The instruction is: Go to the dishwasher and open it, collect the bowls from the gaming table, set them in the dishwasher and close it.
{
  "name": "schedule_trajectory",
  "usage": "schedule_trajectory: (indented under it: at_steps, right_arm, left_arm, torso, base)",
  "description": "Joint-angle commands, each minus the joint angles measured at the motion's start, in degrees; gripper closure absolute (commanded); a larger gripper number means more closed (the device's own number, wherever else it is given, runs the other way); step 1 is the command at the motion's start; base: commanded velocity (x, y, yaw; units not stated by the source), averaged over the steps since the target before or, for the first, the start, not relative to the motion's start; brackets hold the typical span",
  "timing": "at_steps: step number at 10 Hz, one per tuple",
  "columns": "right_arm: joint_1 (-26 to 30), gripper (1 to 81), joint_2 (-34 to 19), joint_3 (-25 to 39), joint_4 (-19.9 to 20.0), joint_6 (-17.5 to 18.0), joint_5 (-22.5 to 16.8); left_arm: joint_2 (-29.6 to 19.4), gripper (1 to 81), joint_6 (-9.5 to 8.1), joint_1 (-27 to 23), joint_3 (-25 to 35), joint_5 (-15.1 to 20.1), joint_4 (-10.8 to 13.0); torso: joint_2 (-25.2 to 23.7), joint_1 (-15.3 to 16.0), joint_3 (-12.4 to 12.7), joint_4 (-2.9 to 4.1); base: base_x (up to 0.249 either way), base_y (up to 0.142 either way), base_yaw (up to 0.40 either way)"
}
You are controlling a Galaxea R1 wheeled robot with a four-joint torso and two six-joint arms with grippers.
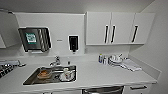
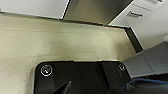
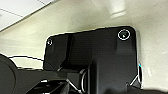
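Robot is facing the counter (image 1: 100, 75), dishwasher (image 1: 103, 90) sitting below its edge, probably a stiff heavy steel door best gripped by its bar handle; jaws' state impossible to tell

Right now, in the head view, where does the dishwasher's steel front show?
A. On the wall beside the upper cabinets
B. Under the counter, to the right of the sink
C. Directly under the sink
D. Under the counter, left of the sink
B: the dishwasher shows its brushed steel top edge below the countertop, to the right of the sink.
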Motion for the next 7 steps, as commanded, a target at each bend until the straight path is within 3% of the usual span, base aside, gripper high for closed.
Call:
schedule_trajectory:
  at_steps: [1,3,5,7]
  right_arm:
    - [3.57,1.0,-2.40,1.67,0.07,0.04,-2.74]
    - [4.19,1.0,-2.40,2.19,0.07,0.04,-2.74]
    - [4.97,1.0,-3.02,3.52,0.51,0.40,-2.65]
    - [5.77,1.0,-4.51,5.63,1.57,0.31,-2.74]
  left_arm:
    - [-2.16,1.0,0.35,-2.86,0.64,0.68,1.34]
    - [-3.04,1.0,0.35,-2.43,0.73,0.16,1.43]
    - [-4.10,1.0,0.26,-1.63,0.82,-2.66,1.34]
    - [-4.62,1.0,0.26,-1.28,0.82,-2.84,1.34]
  torso:
    - [-5.73,3.69,0.00,0.00]
    - [-9.22,5.85,-2.36,0.00]
    - [-12.52,7.93,-3.12,0.00]
    - [-16.66,10.53,-3.21,0.00]
  base:
    - [0.000,0.000,0.000]
    - [0.000,0.000,0.000]
    - [0.000,0.000,0.000]
    - [0.000,0.000,0.000]
